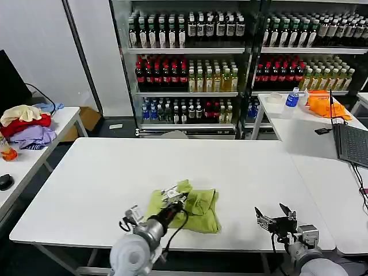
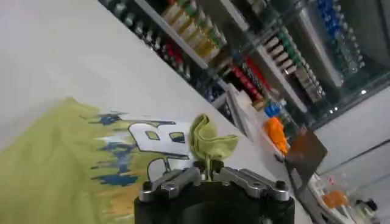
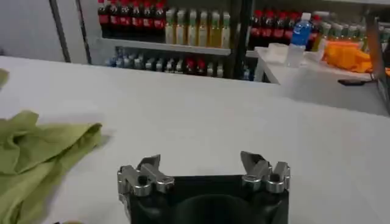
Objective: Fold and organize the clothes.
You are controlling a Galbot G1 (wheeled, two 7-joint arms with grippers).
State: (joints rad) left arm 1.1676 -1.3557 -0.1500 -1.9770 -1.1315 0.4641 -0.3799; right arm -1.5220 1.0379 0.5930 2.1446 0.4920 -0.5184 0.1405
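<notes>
Bare table (image 1: 98,172) lies open all around the T-shirt (image 1: 198,208), the only obstacle.

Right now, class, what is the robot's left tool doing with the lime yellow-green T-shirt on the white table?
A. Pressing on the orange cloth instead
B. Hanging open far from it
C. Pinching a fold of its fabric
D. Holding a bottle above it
C: in the left wrist view the left tool is shut on a bunched fold of the lime yellow-green T-shirt, while the right tool hangs open beside it over the white table.
</notes>
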